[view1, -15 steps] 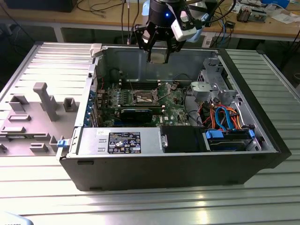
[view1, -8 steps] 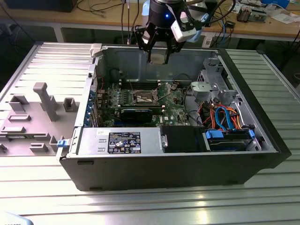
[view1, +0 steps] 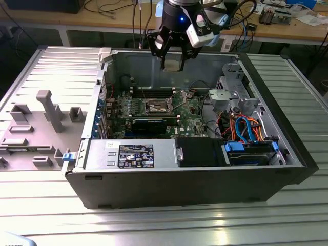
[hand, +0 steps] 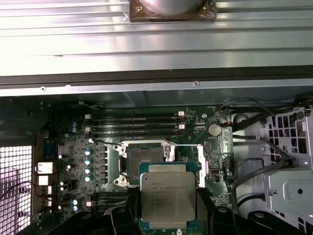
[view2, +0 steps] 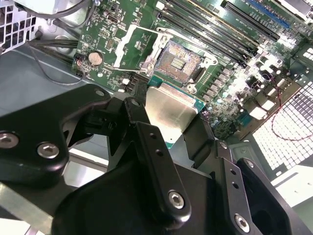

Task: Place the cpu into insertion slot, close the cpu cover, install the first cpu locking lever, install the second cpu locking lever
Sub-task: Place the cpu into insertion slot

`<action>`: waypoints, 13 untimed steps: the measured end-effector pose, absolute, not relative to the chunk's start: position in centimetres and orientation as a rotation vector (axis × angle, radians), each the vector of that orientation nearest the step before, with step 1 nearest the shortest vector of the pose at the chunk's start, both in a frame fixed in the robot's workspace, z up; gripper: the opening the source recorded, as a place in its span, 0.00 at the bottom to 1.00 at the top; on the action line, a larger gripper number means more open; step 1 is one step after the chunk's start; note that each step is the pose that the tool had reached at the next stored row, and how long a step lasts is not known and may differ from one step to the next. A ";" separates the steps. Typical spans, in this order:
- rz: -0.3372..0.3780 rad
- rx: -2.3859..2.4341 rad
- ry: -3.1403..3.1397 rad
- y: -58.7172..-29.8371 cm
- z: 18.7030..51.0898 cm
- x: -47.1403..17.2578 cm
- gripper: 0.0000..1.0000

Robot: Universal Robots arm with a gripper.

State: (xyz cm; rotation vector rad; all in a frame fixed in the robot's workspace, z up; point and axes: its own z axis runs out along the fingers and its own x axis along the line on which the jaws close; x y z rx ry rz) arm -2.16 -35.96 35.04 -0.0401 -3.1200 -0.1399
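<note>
Arm's black wrist [view1: 177, 23] at top centre of the exterior view, pointing straight down, small blue light [view1: 180, 19] lit on it, gripper [view1: 172, 64] hanging just below, black fingers [view2: 149, 147] clamped on opposite edges of the cpu [hand: 167, 195], chip held flat between them

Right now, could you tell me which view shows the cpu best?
First wrist view: the cpu faces it squarely, metal top nearly whole. Second wrist view shows it slanted, partly behind the jaws; exterior view, a small shape.
</note>
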 end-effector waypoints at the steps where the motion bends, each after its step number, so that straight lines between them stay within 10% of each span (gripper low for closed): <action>1: -0.140 -0.040 -3.120 -36.0 35.0 -2.2 0.55; 13: -0.140 -0.039 -3.120 -36.0 34.6 -2.6 0.55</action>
